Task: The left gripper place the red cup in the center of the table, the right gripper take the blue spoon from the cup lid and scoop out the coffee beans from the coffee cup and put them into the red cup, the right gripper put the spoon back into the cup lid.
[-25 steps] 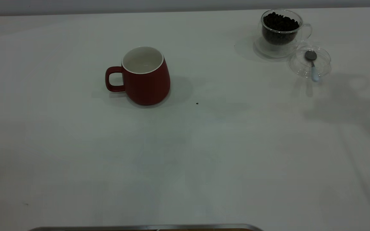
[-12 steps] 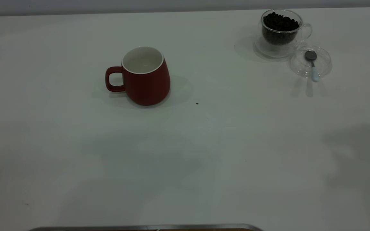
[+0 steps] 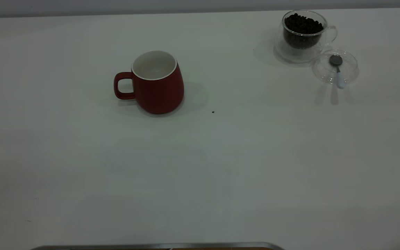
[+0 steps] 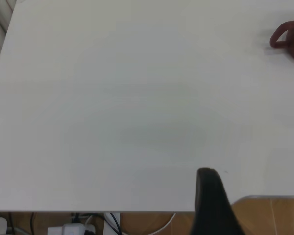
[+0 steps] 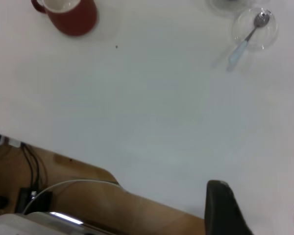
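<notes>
On table (image 3: 200, 173), red cup (image 3: 158, 83), seemingly empty.

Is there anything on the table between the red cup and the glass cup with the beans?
Almost nothing. In the exterior view, only bare table lies between the red cup and the coffee cup, with a tiny dark speck nearby.

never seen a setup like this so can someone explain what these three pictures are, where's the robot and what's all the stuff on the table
One outside camera looks down at the white table; two more ride on the robot's wrists, above the table's near edge. The dark shapes there are finger parts of the left gripper and right gripper, which hold nothing. On the table stand an empty red cup and a clear coffee cup full of coffee beans. Beside it a blue spoon rests in the cup lid.
</notes>
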Robot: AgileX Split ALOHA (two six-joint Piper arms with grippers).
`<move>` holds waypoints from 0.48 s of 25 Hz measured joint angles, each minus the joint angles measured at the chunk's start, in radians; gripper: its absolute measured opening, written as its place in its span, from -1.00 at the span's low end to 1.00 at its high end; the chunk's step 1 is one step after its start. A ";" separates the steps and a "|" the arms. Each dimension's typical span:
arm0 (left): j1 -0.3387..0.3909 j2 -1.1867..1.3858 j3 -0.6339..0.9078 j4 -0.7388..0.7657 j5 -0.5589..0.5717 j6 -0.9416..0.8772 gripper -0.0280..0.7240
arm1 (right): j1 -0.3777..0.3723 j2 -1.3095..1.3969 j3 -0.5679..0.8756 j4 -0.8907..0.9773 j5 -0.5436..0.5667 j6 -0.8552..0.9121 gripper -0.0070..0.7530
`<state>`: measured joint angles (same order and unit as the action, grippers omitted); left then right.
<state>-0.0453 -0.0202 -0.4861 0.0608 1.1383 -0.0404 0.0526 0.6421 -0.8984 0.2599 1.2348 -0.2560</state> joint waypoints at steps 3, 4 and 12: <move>0.000 0.000 0.000 0.000 0.000 0.000 0.44 | -0.001 -0.162 0.130 -0.012 0.000 -0.016 0.06; 0.000 0.000 0.000 0.000 0.000 0.000 0.44 | -0.005 -0.219 0.169 -0.017 0.000 -0.027 0.06; 0.000 0.000 0.000 0.000 0.000 -0.001 0.44 | -0.049 -0.489 0.290 -0.069 -0.004 -0.033 0.06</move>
<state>-0.0453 -0.0202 -0.4861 0.0608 1.1383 -0.0414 0.0036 0.1531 -0.6080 0.1906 1.2309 -0.2885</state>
